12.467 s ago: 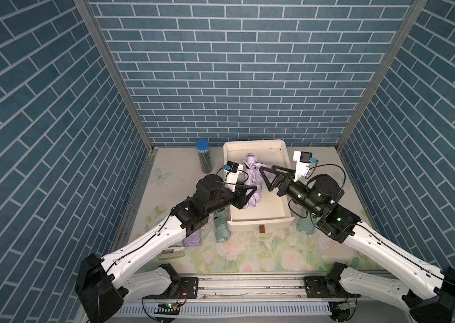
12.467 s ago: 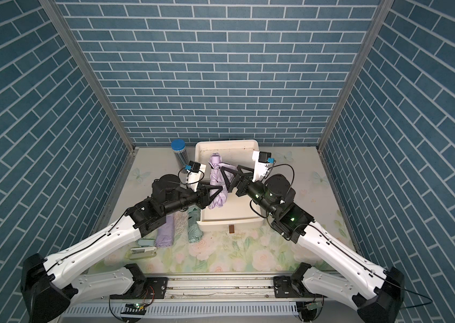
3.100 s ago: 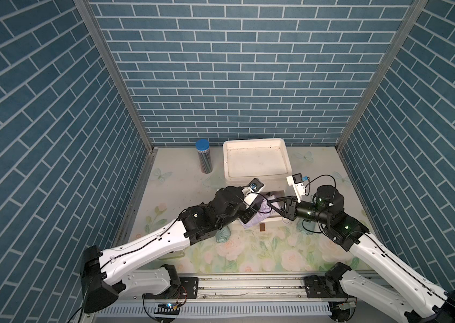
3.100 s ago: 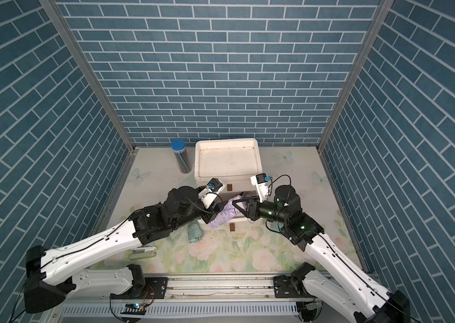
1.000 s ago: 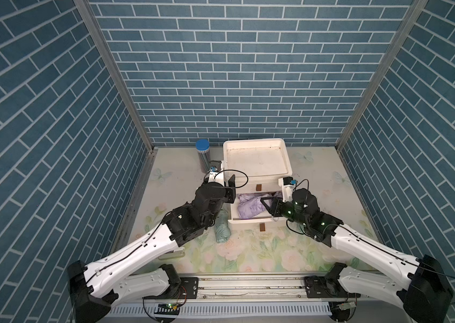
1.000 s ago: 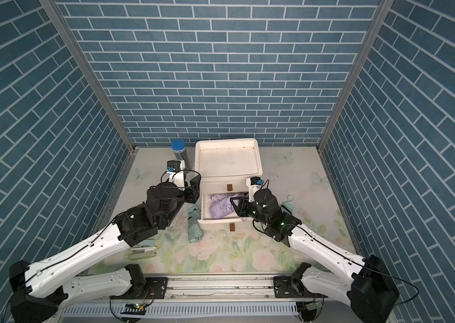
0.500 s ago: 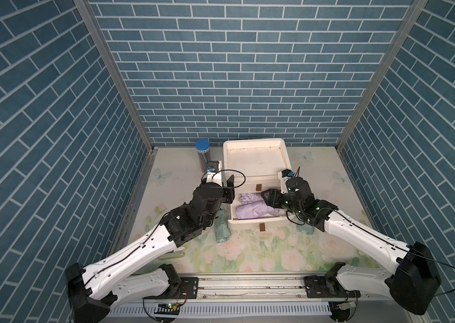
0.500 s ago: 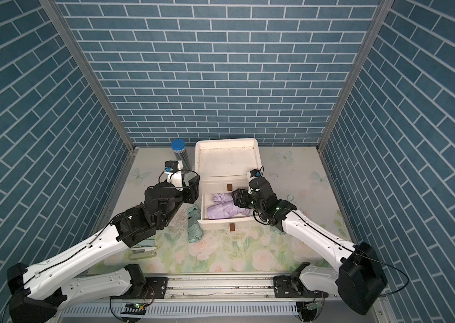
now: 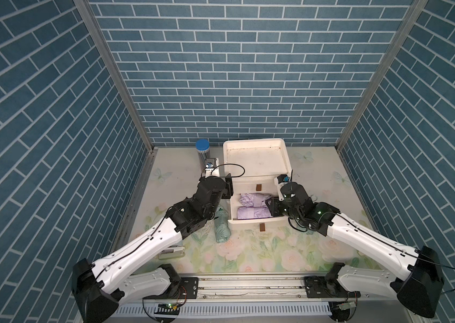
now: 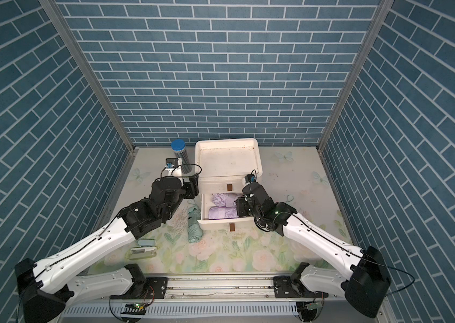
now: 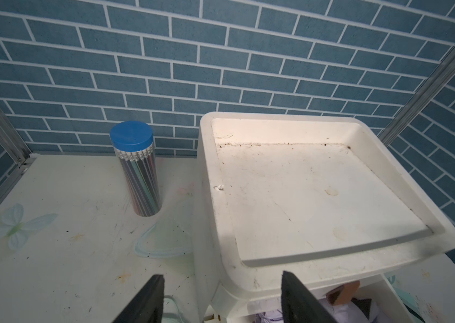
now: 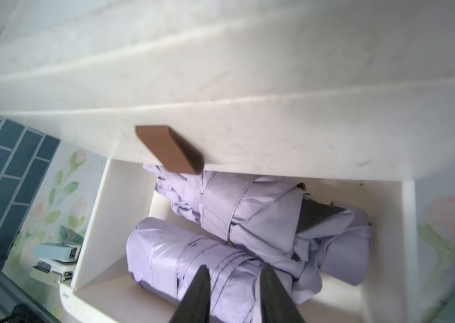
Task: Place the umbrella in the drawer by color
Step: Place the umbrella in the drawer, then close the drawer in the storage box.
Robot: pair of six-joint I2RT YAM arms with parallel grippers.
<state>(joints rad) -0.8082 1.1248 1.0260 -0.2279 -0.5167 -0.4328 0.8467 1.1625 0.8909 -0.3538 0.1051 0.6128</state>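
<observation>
Purple pair in pulled-out bottom drawer (image 9: 246, 225): front purple umbrella (image 9: 251, 220), back purple umbrella (image 9: 251, 199). Green umbrella (image 9: 221, 229) on table (image 9: 248, 253), just beside drawer. Left gripper (image 11: 222, 275) spread wide, empty. Right gripper (image 12: 234, 270) over front purple umbrella; cannot tell if pinching.

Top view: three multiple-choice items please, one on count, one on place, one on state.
1. How many purple umbrellas lie in the open drawer? A one; B two; C three.
2. Where is the green umbrella? A in that drawer; B on the top tray; C on the table beside the cabinet.
3. The upper drawer is: A shut; B half out; C removed.

Key:
1. B: two rolled bundles lie side by side in it.
2. C: it rests on the floral surface next to the cabinet's side.
3. A: its front sits flush in the cabinet, with the handle showing.
</observation>
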